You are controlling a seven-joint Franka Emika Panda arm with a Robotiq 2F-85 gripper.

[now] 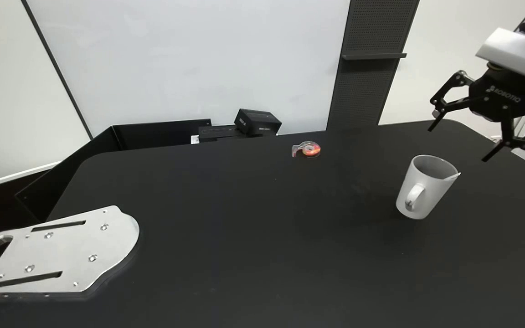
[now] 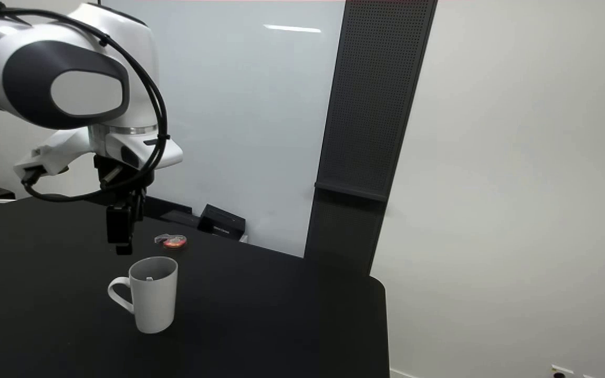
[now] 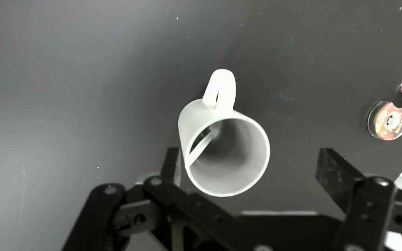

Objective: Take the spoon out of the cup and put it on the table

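White spoon (image 3: 200, 150) leans inside a white mug (image 1: 433, 191) standing on the black bench (image 1: 244, 237), one end poking just past the rim, while a gripper (image 1: 456, 145) hangs above the bench near the mug, its fingers (image 3: 337, 177) spread wide. Beyond, a clear tape dispenser (image 1: 310, 148) lies well apart.

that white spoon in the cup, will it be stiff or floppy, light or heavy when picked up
The spoon looks slim, so it is probably light. Its visible length looks straight as it leans in the cup, suggesting it is fairly stiff. Slanted like that, it may slide or swivel if nudged.
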